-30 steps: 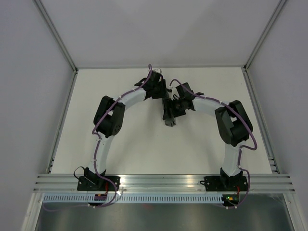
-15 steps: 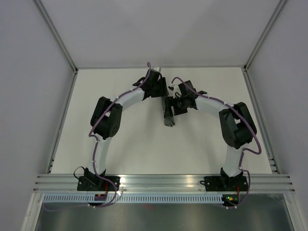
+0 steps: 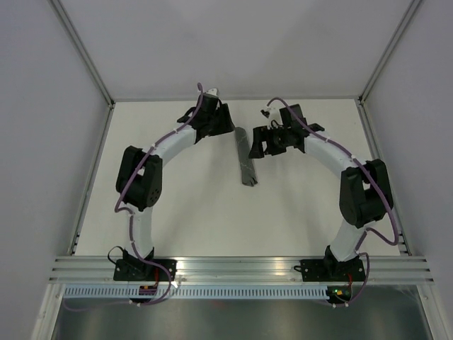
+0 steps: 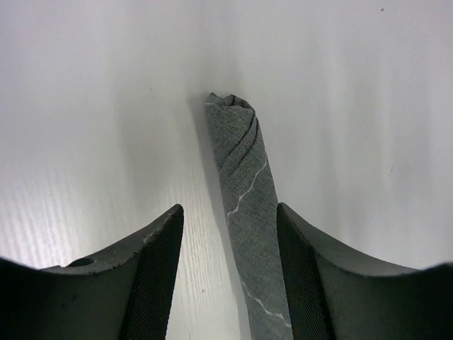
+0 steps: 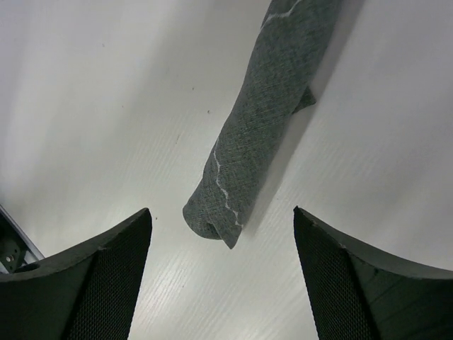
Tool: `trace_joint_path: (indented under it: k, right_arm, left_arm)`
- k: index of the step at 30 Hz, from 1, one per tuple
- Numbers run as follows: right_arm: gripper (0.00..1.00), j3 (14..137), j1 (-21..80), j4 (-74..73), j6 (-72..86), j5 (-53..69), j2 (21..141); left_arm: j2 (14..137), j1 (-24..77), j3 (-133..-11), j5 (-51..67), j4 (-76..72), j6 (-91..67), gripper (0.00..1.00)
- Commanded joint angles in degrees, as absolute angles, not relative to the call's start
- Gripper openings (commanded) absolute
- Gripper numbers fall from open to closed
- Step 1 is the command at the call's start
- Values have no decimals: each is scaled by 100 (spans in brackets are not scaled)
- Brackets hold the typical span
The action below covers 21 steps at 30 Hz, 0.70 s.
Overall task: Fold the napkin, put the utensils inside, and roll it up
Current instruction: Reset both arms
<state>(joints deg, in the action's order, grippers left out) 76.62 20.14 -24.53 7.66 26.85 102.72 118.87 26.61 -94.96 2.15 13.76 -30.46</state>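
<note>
The napkin (image 3: 245,157) lies on the white table as a tight dark grey roll, running near to far. In the left wrist view the napkin (image 4: 248,205) passes between my open fingers, close to the right finger (image 4: 301,276), with bare table on its other side. My left gripper (image 3: 228,125) (image 4: 228,209) sits at the roll's far end. My right gripper (image 3: 256,144) (image 5: 221,212) stands wide open just right of the roll; one end of the napkin (image 5: 262,127) lies ahead of its fingers. The utensils are hidden.
The white table (image 3: 191,205) is bounded by grey walls on three sides. An aluminium rail (image 3: 241,265) runs along the near edge, where both arm bases are bolted.
Both arms have swung outward and back from the middle, uncovering the rolled napkin. The left jaws have widened a little. The roll has stayed in place.
</note>
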Motion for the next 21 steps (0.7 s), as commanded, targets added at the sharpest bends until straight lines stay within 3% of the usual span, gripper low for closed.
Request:
trace_joint_path:
  k: [1, 4, 6, 7, 9, 14, 21]
  right_arm:
    - [86, 8015, 1374, -2794, 625, 3127, 9783]
    - [94, 8112, 794, -3005, 519, 3287, 9554]
    - [98, 8130, 529, -3059, 422, 3436, 9335]
    - [98, 8112, 275, -3032, 396, 3445, 9238]
    - [98, 7946, 54, -2927, 334, 3349, 8896]
    - [98, 7761, -562, -2900, 114, 3006, 8394]
    - [98, 7541, -888, -2760, 61, 3226, 8086]
  left_arm:
    - [10856, 2628, -9186, 71, 1520, -2891, 61]
    - [9978, 2628, -8361, -200, 1520, -2936, 61]
    - [9257, 2628, -7535, -422, 1407, -2979, 68]
    - [9055, 2628, -7280, -439, 1371, -2971, 75]
    - [8483, 2628, -6603, -387, 1328, -2979, 99]
    - [7315, 2628, -5251, -474, 1099, -2997, 100]
    - [6364, 2628, -4781, -615, 1301, -2690, 100]
